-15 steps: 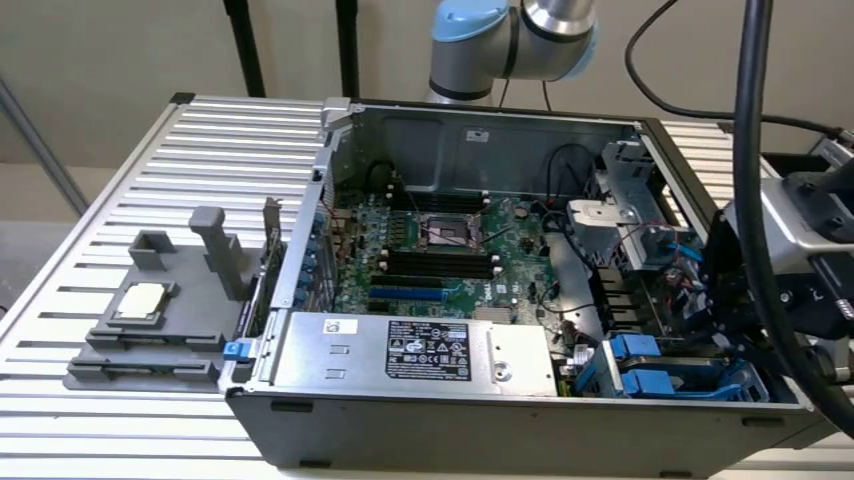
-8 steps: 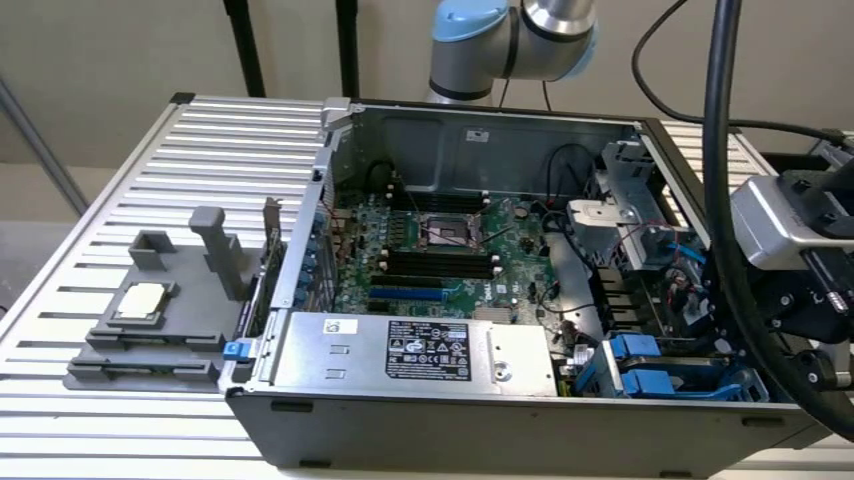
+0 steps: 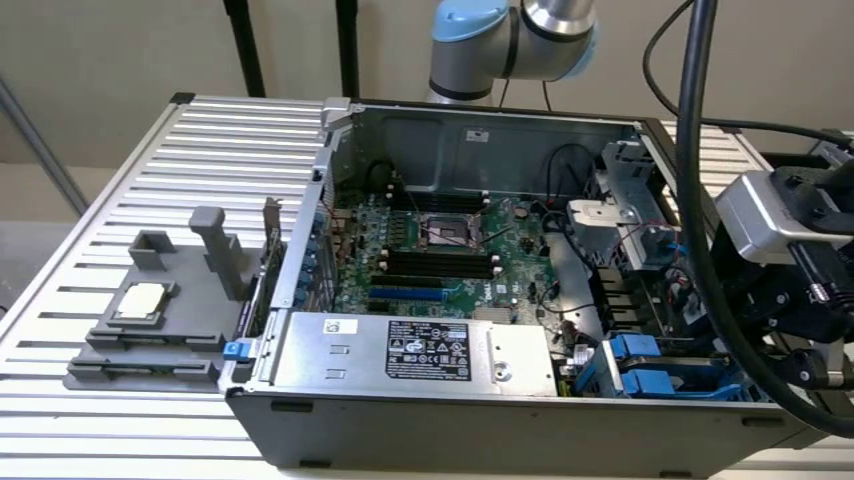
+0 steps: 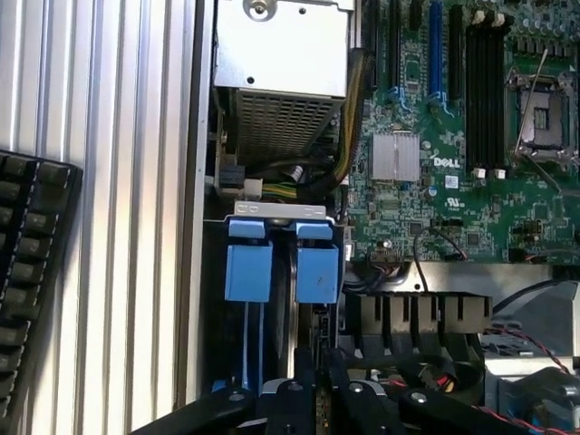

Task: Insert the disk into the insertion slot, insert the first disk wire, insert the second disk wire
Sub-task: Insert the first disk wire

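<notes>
Blue-framed disk (image 4: 317,272), apparently seated edge-on in insertion slot (image 3: 661,380), lower right of exterior view. End effector (image 4: 313,394) pressed together, apparently gripping the disk. Hazard: snagging neighbouring red wires (image 4: 530,349).

exterior view: set high, looking down at a slant into the open computer case (image 3: 534,420) on the slatted table (image 3: 200,130). mid distance, whole case in frame.
wrist view: close in, facing nearly straight down into the case.
shared ground: insertion slot (image 4: 249,272) with its blue tabs, green motherboard (image 4: 435,181), silver box (image 4: 281,45).
</notes>
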`<state>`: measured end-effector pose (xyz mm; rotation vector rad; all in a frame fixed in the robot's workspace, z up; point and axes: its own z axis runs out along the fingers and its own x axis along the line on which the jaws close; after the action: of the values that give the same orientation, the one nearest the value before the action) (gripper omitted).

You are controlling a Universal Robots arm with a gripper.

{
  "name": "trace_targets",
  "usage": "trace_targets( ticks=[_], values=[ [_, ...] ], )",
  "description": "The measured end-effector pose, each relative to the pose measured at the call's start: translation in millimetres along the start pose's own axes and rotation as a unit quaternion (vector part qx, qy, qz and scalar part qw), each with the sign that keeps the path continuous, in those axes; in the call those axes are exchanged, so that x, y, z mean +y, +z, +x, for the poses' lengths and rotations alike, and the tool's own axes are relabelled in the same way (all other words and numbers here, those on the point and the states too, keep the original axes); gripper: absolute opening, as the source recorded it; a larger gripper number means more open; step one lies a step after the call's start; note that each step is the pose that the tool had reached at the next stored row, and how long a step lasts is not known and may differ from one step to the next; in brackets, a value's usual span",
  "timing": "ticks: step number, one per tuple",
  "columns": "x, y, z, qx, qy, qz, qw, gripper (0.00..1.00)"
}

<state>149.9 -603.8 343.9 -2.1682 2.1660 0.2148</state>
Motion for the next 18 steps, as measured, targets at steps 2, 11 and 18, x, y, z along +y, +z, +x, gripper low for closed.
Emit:
trace_targets(
  ticks=[2, 11, 18],
  values=[
    [0.1, 0.4, -1.7, 0.0003, 0.002, 0.0001, 1.0000, 0.16],
    [0.1, 1.2, -4.1, 0.0006, 0.028, 0.0026, 0.9996, 0.16],
    [0.4, 2.1, -4.9, 0.0027, 0.047, 0.0035, 0.9989, 0.16]
  ],
)
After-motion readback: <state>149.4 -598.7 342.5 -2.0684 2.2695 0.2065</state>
